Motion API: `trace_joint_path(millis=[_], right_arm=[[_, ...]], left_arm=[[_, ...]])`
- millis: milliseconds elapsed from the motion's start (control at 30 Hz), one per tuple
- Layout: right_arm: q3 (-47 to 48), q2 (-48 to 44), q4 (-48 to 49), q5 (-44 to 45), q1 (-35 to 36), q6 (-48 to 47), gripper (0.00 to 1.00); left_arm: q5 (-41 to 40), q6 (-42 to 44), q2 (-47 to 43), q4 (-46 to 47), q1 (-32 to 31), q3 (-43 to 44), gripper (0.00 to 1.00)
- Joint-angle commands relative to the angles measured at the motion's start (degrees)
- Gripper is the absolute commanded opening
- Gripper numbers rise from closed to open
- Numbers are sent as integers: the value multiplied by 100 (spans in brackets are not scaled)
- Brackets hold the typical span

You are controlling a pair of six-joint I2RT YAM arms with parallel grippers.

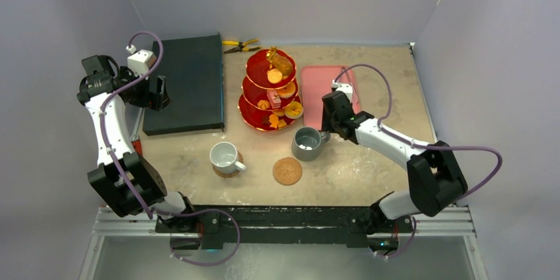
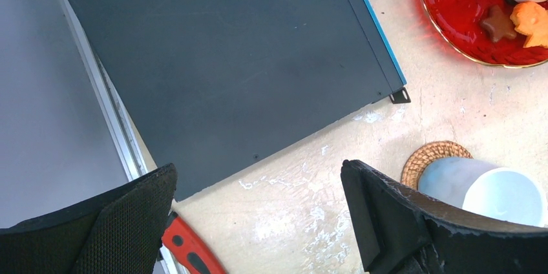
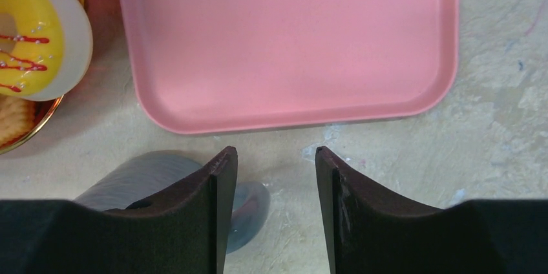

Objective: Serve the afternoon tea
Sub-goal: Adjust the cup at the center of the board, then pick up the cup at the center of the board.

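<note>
Right hand (image 3: 274, 151) jaws parted at the handle of the grey ceramic mug (image 1: 307, 143), which stands on the table (image 1: 370, 168) near a bare round cork coaster (image 1: 287, 170). Left hand (image 2: 258, 165) wide open. Risk: an off-centre close could shove or tip the mug.

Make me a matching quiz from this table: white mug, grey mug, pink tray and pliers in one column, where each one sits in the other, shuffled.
1 white mug
2 grey mug
3 pink tray
4 pliers

A right of the red stand
B far edge, beside the dark slab
C on a cork coaster
D on bare table, handle by the right claw

Pairs: 1-C, 2-D, 3-A, 4-B
</note>
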Motion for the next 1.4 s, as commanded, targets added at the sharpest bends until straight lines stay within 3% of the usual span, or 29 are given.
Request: trace_joint_path(millis=[0,267,533,867,1067,1233,1367], right_arm=[[-146,-105,413,-357,4,-4,51],[-327,-58,246,-595,12,241,45],[-778,-786,-91,-1089,161,786,47],[-920,-986,-443,-1110,1090,1432,51],[-884,-1609,-887,-1024,1147,1657,53],[-962,-2699,-799,-1410,1156,1451,59],[-1038,-2838,-555,-2034,1164,974,64]], left_arm=[[149,146,-151,42,37,9,99],[136,174,-170,40,41,6,99],[406,24,-167,88,35,-19,99],[232,160,-235,125,34,-174,99],[250,142,-220,145,36,-170,99],[241,138,-215,154,41,-170,99],[241,111,-202,154,39,-153,99]])
